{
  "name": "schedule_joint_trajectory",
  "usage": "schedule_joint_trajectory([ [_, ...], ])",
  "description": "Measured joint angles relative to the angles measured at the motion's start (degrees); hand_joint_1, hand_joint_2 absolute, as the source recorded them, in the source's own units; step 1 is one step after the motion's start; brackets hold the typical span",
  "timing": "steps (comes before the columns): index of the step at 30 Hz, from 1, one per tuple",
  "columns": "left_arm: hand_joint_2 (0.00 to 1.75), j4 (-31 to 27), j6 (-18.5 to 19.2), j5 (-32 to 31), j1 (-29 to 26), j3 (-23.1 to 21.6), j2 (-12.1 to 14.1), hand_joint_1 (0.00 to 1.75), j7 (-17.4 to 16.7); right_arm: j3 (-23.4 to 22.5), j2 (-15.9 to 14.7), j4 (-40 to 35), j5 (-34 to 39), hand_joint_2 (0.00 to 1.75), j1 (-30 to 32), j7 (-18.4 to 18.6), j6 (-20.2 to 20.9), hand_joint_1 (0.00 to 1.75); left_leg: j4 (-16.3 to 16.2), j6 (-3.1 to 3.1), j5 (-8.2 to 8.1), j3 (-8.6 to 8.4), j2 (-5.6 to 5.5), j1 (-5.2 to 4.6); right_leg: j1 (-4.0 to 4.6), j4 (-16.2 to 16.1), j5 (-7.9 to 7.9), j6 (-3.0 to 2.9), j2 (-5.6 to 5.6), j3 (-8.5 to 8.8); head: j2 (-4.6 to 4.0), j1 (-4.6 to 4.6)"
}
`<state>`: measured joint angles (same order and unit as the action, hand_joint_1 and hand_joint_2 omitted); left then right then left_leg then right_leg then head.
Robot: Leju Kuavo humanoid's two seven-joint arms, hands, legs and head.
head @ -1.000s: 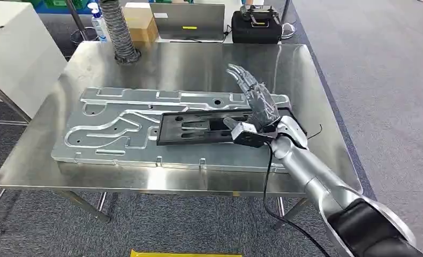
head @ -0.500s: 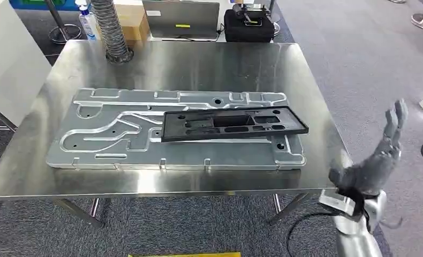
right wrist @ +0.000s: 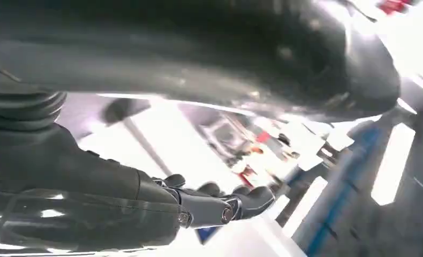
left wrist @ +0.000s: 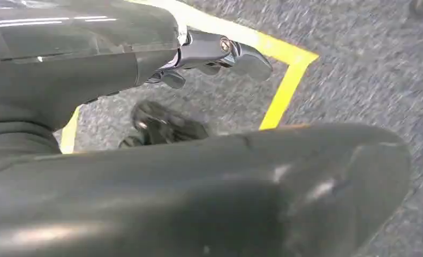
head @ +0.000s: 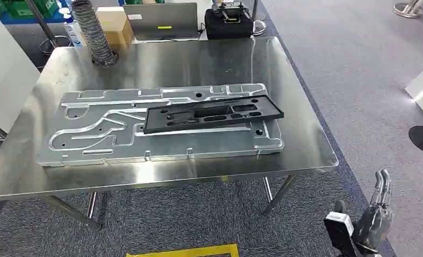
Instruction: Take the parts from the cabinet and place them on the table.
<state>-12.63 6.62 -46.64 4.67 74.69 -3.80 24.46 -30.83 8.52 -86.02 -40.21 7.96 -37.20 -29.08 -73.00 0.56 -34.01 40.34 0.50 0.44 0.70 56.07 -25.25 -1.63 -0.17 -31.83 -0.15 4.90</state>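
Observation:
A flat black part (head: 212, 115) with cut-outs lies on a large silver machined plate (head: 91, 139), which rests on the steel table (head: 198, 59). My right hand (head: 372, 214) is low beside the table's near right corner, over the carpet, with fingers straight and apart and nothing in it. In the right wrist view its fingers (right wrist: 220, 206) stretch out empty. In the left wrist view my left hand (left wrist: 220, 51) hangs over grey carpet with nothing in its fingers.
At the table's far edge stand a ribbed grey hose (head: 91, 32), a cardboard box (head: 112, 24), a grey panel (head: 161, 21), a black case (head: 229, 24) and a bottle (head: 71, 27). A white cabinet (head: 0, 69) stands on the left. Yellow tape (head: 182, 251) marks the floor.
My right hand moved away from the black part, leaving it on the silver plate, and dropped down beside the table's right corner. The camera has shifted, so the whole scene moved left.

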Motion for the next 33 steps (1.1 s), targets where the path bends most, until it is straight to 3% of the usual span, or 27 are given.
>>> schedule_joint_trajectory([
  [1, 0.0, 0.0, -0.2, -0.2, 0.0, 0.0, 0.0, 0.0, -0.5, -1.8, 0.0, 2.0, -1.2, 0.0, -0.3, 0.0, 0.5, 0.0, -2.4, 0.2, -1.2, 0.07, 0.0, 0.05, -0.01, 0.1, 0.56, 0.08, 0.06, -0.84, 0.0, 0.0],
  [2, 0.0, 0.0, -0.3, -0.3, 0.0, 0.0, 0.0, 0.0, -0.6, -3.3, 0.0, 4.0, -2.2, 0.0, -0.7, 0.0, 0.8, 0.0, -1.9, 0.34, -0.94, -1.13, 0.0, 0.16, -0.09, 0.3, 1.03, 0.23, 0.17, -1.63, 0.0, 0.0],
  [3, 0.0, 0.0, -0.3, -0.4, 0.0, 0.0, 0.0, 0.0, -0.7, -4.9, 0.0, 6.0, -3.0, 0.0, -1.0, 0.0, 0.8, 0.0, 1.3, 0.42, 0.28, -3.75, 0.0, 0.27, -0.2, 0.6, 1.44, 0.44, 0.28, -2.45, 0.0, 0.0],
  [5, 0.0, 0.0, -0.5, -0.9, 0.0, 0.0, 0.0, 0.0, -0.8, -8.0, 0.0, 10.5, -4.3, 0.0, -1.8, 0.0, 0.5, 0.0, 12.3, 0.58, 3.17, -11.56, -0.25, 0.49, -0.57, 1.6, 2.01, 1.12, 0.61, -3.88, 0.0, 0.0],
  [6, 0.0, 0.0, -0.5, -1.0, 0.2, 0.0, -0.1, 0.0, -0.9, -9.5, 0.0, 13.0, -5.4, 0.0, -2.3, 0.0, 0.3, 0.0, 15.4, 0.27, 2.23, -13.05, -0.88, 0.47, -0.54, 2.1, 2.19, 1.44, 0.64, -4.28, 0.0, 0.02],
  [7, 0.0, 0.0, -0.6, -1.2, 0.1, 0.0, -0.1, 0.0, -0.9, -11.0, 0.0, 15.7, -6.4, 0.0, -2.9, 0.0, 0.0, 0.0, 15.3, -0.46, 3.27, -12.91, -1.08, 0.05, -0.33, 2.3, 2.33, 1.73, 0.69, -4.34, 0.0, -0.04],
  [10, 0.0, 0.0, -0.7, -1.4, -0.2, 0.0, -0.2, 0.0, -0.8, -14.6, 0.1, 23.6, -8.2, 0.0, -3.8, 0.0, -1.4, 0.0, 15.0, -1.58, 4.14, -12.56, -0.7, -0.24, -0.55, 2.0, 3.6, 2.82, 0.91, -4.32, 0.0, -0.02],
  [11, 0.0, 0.0, -0.7, -1.4, -0.2, 0.0, -0.4, 0.0, -0.6, -15.8, 0.1, 27.0, -8.9, 0.0, -4.2, 0.0, -2.4, 0.0, 15.3, -2.05, 4.98, -12.03, -0.25, 0.16, -0.75, 2.2, 3.19, 3.15, 0.96, -4.63, 0.0, -0.02],
  [12, 0.0, 0.0, -0.8, -1.5, -0.2, 0.0, -0.4, 0.0, -0.4, -17.1, 0.1, 30.5, -9.5, 0.0, -4.7, 0.0, -3.2, 0.0, 15.3, -2.4, 5.49, -11.41, -0.04, 0.15, -0.88, 3.5, 0.77, 3.43, 0.84, -5.33, 0.0, 0.0],
  [14, 0.0, 0.0, -0.9, -1.8, -0.5, 0.0, -0.4, 0.0, -0.3, -19.4, 0.1, 37.1, -10.7, 0.0, -5.7, 0.0, -4.3, 0.0, 15.3, -2.85, 6.59, -9.84, 0.22, 0.04, -1.08, 11.5, -6.4, 4.01, 0.69, -7.93, 0.0, -0.02],
  [15, 0.0, 0.0, -1.0, -2.0, -0.5, 0.0, -0.4, 0.0, -0.3, -20.6, 0.1, 40.7, -11.6, 0.0, -6.2, 0.3, -5.1, 0.0, 15.2, -2.86, 7.13, -9.11, 0.36, -0.06, -1.07, 15.8, -8.78, 4.12, 0.68, -9.03, 0.0, -0.02],
  [16, 0.0, 0.0, -1.1, -2.2, -0.6, -0.1, -0.3, 0.0, -0.4, -21.5, 0.1, 43.8, -12.4, 0.0, -6.6, 1.0, -5.6, 0.0, 15.2, -2.83, 7.68, -8.45, 0.5, -0.13, -1.06, 19.1, -9.76, 4.11, 0.68, -9.52, 0.0, -0.02],
  [17, 0.0, 0.0, -1.2, -2.5, -0.6, -0.1, -0.3, 0.0, -0.4, -22.4, 0.1, 47.3, -13.2, 0.0, -6.8, 2.1, -5.8, 0.0, 15.1, -2.76, 8.2, -7.69, 0.56, -0.17, -1.05, 20.0, -9.22, 4.06, 0.68, -8.92, 0.0, -0.02],
  [18, 0.0, 0.0, -1.2, -2.6, -0.7, -0.1, -0.3, 0.0, -0.4, -22.9, 0.3, 49.9, -13.8, 0.0, -6.9, 3.0, -6.1, 0.0, 15.0, -2.65, 8.71, -6.88, 0.59, -0.21, -1.03, 18.5, -7.49, 3.89, 0.67, -7.03, 0.0, -0.02],
  [19, 0.0, 0.0, -1.2, -2.7, -0.7, -0.2, -0.3, 0.0, -0.6, -23.2, 0.6, 51.7, -14.5, 0.0, -7.0, 4.5, -6.1, 0.0, 14.9, -2.55, 9.14, -6.19, 0.65, -0.2, -0.95, 14.8, -5.57, 3.71, 0.66, -4.14, 0.0, 0.0],
  [20, 0.0, 0.0, -1.2, -3.0, -0.8, -0.2, -0.3, 0.0, -1.0, -23.6, 0.9, 53.9, -15.7, 0.0, -7.4, 8.1, -5.5, 0.0, 14.8, -2.35, 9.58, -5.57, 0.68, -0.18, -0.85, 8.9, -3.98, 3.43, 0.54, 0.17, 0.0, -0.02],
  [21, 0.0, 0.0, -1.1, -3.1, -0.8, -0.2, -0.3, 0.0, -1.3, -23.9, 1.2, 55.7, -16.5, 0.0, -7.8, 11.7, -4.7, 0.0, 14.7, -2.15, 9.93, -5.42, 0.75, -0.17, -0.75, 3.4, -4.21, 3.1, 0.28, 4.18, 0.0, 0.0],
  [22, 0.0, 0.0, -1.1, -3.2, -0.8, -0.3, -0.3, 0.0, -1.4, -24.0, 1.3, 57.3, -17.2, 0.0, -8.3, 14.6, -3.8, 0.0, 14.6, -1.75, 10.26, -5.14, 0.78, -0.35, -0.17, -0.5, -5.79, 2.71, 0.16, 6.29, 0.0, -0.02],
  [25, 0.0, 0.0, -1.4, -3.6, -0.9, -0.3, -0.3, 0.0, -1.5, -24.2, 1.5, 62.6, -19.7, 0.0, -8.6, 21.7, -1.5, 0.0, 15.1, -0.76, 11.49, -5.23, 1.07, 0.01, 0.22, -0.2, -4.91, 1.63, 0.3, 5.47, 0.0, -0.02],
  [26, 0.0, 0.0, -1.5, -3.8, -1.1, -0.3, -0.2, 0.0, -1.7, -24.2, 1.5, 63.7, -20.0, 0.0, -8.6, 24.2, -0.5, 0.0, 15.2, -0.3, 12.0, -5.24, 1.04, -0.08, -0.06, -1.0, -4.0, 1.04, 0.27, 5.28, 0.0, 0.0],
  [27, 0.0, -0.1, -1.5, -4.0, -1.2, -0.3, 0.0, 0.0, -2.0, -24.2, 1.5, 64.9, -20.3, 0.0, -8.7, 26.7, 0.7, 0.0, 14.3, -0.16, 10.42, -4.79, 0.64, 0.09, -0.31, -1.3, -3.17, 0.62, -0.12, 5.03, 0.0, 0.0],
  [28, 0.0, -0.1, -1.7, -4.3, -1.3, -0.4, 0.2, 0.0, -2.3, -24.2, 1.5, 65.9, -20.8, 0.0, -8.9, 28.9, 2.1, 0.0, 11.9, 0.04, 7.04, -4.01, 0.21, 0.03, -0.31, -1.4, -2.56, 0.08, 0.05, 4.32, 0.0, 0.0],
  [30, 0.0, -0.1, -1.9, -5.0, -1.4, -0.6, 0.3, 0.0, -2.7, -24.2, 1.3, 67.3, -21.5, 0.0, -9.0, 31.2, 4.0, 0.0, 3.4, 0.44, 0.34, -1.69, 0.04, 0.23, -0.12, -1.2, -1.35, -0.18, 0.06, 2.64, 0.0, 0.0],
  [31, 0.0, -0.1, -1.9, -5.2, -1.4, -0.8, 0.5, 0.0, -3.0, -24.2, 1.3, 67.9, -21.4, 0.0, -9.0, 31.7, 4.9, 0.0, -0.2, 0.65, -1.22, -1.14, 0.04, 0.26, -0.07, -1.0, -0.78, -0.15, 0.05, 1.75, 0.0, 0.0],
  [32, 0.0, -0.1, -1.9, -5.7, -1.4, -1.1, 0.6, 0.0, -3.3, -24.2, 1.1, 68.6, -21.1, 0.0, -9.0, 32.0, 5.7, 0.0, -2.2, 0.79, -0.99, -1.29, 0.04, 0.29, -0.07, -0.7, -0.21, -0.1, 0.05, 0.77, 0.0, 0.0],
  [33, 0.0, -0.1, -1.9, -6.2, -1.4, -1.4, 0.8, 0.0, -3.5, -24.2, 1.0, 69.0, -20.7, 0.0, -9.0, 32.0, 6.6, 0.0, -1.7, 0.88, 0.79, -2.57, 0.04, 0.35, -0.1, -0.4, 0.32, 0.0, 0.06, -0.32, 0.0, 0.0],
])
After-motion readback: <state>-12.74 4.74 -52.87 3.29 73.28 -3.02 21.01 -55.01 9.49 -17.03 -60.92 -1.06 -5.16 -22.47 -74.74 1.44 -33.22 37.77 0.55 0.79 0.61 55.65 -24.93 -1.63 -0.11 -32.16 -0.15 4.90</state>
